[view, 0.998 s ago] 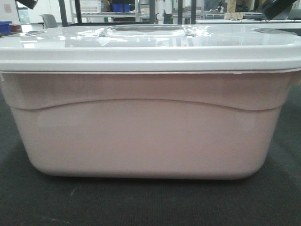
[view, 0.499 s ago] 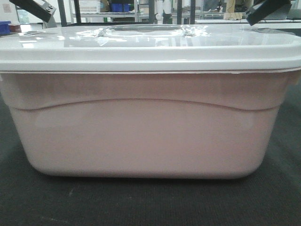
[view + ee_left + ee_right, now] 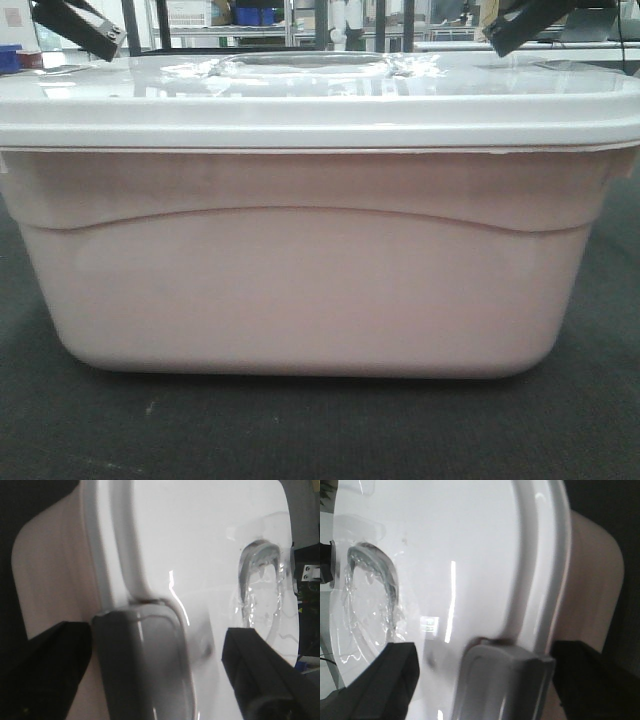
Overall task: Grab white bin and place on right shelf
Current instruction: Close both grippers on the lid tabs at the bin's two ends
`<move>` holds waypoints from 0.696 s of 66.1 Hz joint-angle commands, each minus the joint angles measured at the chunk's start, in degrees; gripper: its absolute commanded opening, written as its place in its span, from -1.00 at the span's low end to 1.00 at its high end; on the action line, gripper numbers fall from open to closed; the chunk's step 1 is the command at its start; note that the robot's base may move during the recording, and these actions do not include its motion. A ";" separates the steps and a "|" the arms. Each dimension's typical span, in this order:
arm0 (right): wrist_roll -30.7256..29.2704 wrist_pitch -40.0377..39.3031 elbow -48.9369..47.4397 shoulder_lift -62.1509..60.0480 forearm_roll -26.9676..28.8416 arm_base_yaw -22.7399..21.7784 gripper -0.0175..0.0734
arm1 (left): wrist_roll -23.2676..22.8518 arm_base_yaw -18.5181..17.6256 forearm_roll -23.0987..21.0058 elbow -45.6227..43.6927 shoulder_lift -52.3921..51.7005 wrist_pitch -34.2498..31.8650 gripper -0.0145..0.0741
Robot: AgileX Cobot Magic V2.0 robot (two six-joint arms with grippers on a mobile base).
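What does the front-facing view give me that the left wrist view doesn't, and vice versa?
Front-facing only: the whole long side of the white bin with its curved moulded line, the dark floor, and the left pincer and right pincer over the lid's two ends. Left wrist only: the grey latch at the lid's end, close up between the open pincer's dark fingers. Both: the glossy white lid and its recessed handle.

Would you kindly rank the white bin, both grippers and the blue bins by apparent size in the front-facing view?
1. white bin, by far.
2. left gripper and right gripper: alike, both cut off by the frame.
3. blue bins, far behind.
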 commanded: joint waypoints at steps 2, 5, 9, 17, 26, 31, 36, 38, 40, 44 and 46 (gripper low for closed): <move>-0.89 7.86 -1.38 -1.93 4.67 -0.06 0.78 | 0.24 -0.33 -4.20 -1.22 -1.83 6.72 0.32; -0.89 7.86 -1.38 -1.93 4.67 -0.06 0.78 | 0.24 -0.33 -4.05 -1.22 -1.83 6.72 0.32; -0.89 7.86 -1.38 -1.93 4.67 -0.06 0.78 | 0.24 -0.33 -3.50 -1.22 -1.83 6.72 0.32; -0.89 7.86 -1.38 -1.93 4.67 -0.06 0.78 | 0.24 -0.33 -2.55 -1.22 -1.83 6.72 0.32; -0.89 7.86 -1.38 -1.93 4.66 -0.06 0.68 | 0.24 -0.33 -2.40 -1.22 -1.83 6.72 0.32; -0.89 7.86 -1.38 -1.93 4.66 -0.06 0.57 | 0.24 -0.33 -2.40 -1.22 -1.83 6.72 0.32; -0.89 7.86 -1.38 -1.93 4.66 -0.06 0.46 | 0.24 -0.33 -2.40 -1.22 -1.83 6.72 0.31; -0.89 7.86 -1.38 -1.93 4.66 -0.06 0.43 | 0.24 -0.33 -2.40 -1.22 -1.83 6.72 0.30; -0.89 7.86 -1.38 -1.93 4.66 -0.06 0.41 | 0.24 -0.33 -2.40 -1.22 -1.83 6.72 0.27; -0.89 7.86 -1.38 -1.93 4.66 -0.06 0.41 | 0.24 -0.33 -2.40 -1.22 -1.83 6.72 0.19; -0.89 7.86 -1.38 -1.93 4.66 -0.06 0.41 | 0.24 -0.33 -2.40 -1.22 -1.83 6.72 0.14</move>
